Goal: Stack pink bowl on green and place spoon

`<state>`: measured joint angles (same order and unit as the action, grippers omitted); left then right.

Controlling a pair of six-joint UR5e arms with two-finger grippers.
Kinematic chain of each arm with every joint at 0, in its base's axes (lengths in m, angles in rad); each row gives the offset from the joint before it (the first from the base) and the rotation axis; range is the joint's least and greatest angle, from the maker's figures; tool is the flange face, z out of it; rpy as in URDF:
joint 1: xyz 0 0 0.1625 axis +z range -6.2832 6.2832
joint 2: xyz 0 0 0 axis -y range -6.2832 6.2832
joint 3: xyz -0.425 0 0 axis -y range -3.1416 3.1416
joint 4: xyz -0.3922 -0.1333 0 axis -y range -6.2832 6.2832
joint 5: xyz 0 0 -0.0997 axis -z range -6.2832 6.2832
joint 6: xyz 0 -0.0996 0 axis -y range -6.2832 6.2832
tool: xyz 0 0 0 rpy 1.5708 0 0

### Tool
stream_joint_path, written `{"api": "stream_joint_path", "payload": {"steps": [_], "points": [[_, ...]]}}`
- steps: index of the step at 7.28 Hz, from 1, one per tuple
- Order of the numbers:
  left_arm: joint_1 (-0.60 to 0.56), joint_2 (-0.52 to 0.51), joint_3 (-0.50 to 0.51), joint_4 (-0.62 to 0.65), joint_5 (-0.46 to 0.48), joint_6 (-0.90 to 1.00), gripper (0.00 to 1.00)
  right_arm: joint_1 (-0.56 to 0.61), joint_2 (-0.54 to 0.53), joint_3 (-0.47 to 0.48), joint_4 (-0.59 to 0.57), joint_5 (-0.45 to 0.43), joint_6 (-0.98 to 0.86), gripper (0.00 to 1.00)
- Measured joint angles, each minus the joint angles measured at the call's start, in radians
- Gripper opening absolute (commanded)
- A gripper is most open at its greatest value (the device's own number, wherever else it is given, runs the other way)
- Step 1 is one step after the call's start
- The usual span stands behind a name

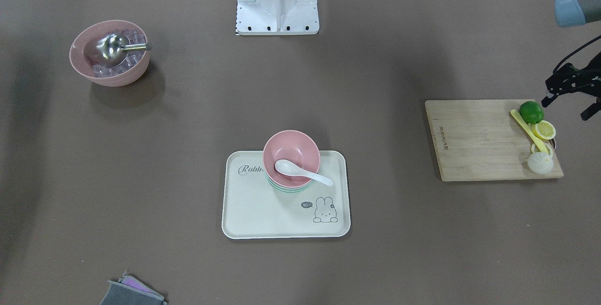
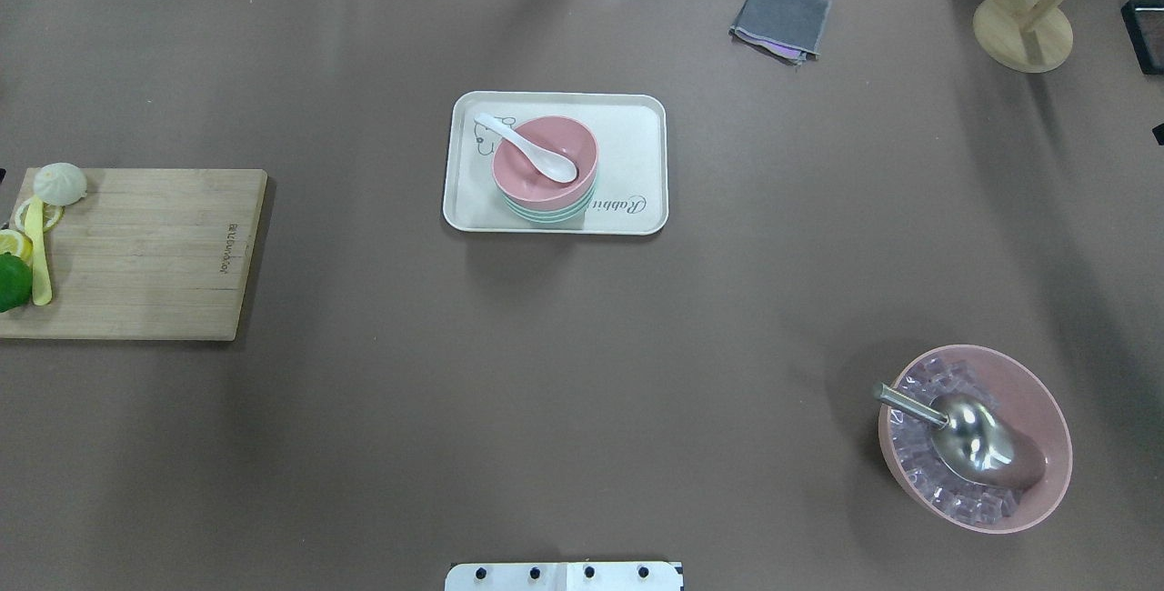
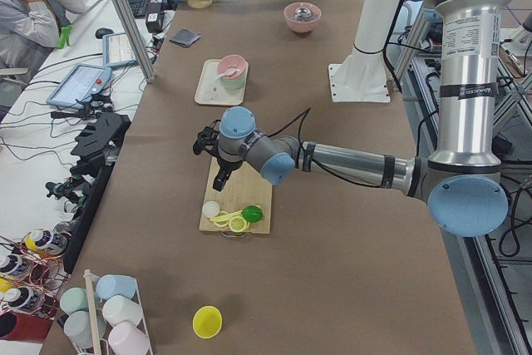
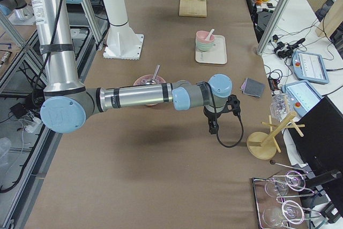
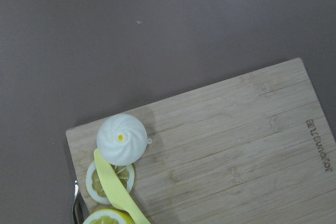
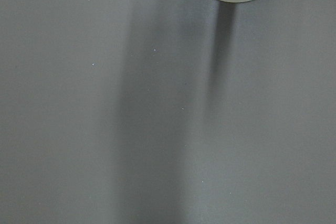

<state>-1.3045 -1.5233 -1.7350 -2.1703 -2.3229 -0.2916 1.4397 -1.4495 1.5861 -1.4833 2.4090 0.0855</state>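
On tray, one pink bowl atop green bowl, one spoon inside; left jaws parted, right jaws unclear.

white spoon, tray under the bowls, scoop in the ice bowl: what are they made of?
The white spoon looks like glazed ceramic or melamine: it is glossy, opaque white, with a thick soup-spoon shape. The tray is probably melamine or plastic, judging by its matte cream surface, printed rabbit and rounded moulded rim. The scoop is metal, likely stainless steel: brushed silver with bright reflections.
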Motion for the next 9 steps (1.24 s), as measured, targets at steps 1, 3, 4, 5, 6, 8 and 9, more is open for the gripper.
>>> {"api": "stream_joint_path", "payload": {"steps": [1, 3, 4, 5, 6, 8, 9], "points": [[-0.03, 0.0, 0.0, -0.07, 0.0, 0.0, 0.98, 0.0, 0.0, 0.0, 0.0, 0.0, 0.0, 1.0], [-0.075, -0.002, -0.001, -0.186, 0.001, -0.005, 0.98, -0.003, -0.003, 0.011, 0.005, -0.001, 0.001, 1.0], [-0.093, -0.003, -0.002, -0.24, 0.002, -0.01, 0.98, -0.006, -0.008, 0.024, 0.007, 0.0, 0.002, 1.0], [-0.111, -0.004, -0.005, -0.287, 0.002, -0.015, 0.98, -0.011, -0.013, 0.031, 0.008, 0.0, 0.003, 1.0], [-0.127, -0.004, -0.013, -0.317, 0.001, -0.024, 0.98, -0.015, -0.015, 0.038, 0.009, -0.002, 0.004, 1.0], [-0.144, -0.001, -0.024, -0.331, 0.0, -0.054, 0.98, -0.02, -0.015, 0.054, 0.009, -0.006, 0.006, 1.0], [-0.146, 0.004, -0.022, -0.332, 0.001, -0.059, 0.98, -0.021, -0.015, 0.057, 0.009, -0.006, 0.006, 1.0]]}}
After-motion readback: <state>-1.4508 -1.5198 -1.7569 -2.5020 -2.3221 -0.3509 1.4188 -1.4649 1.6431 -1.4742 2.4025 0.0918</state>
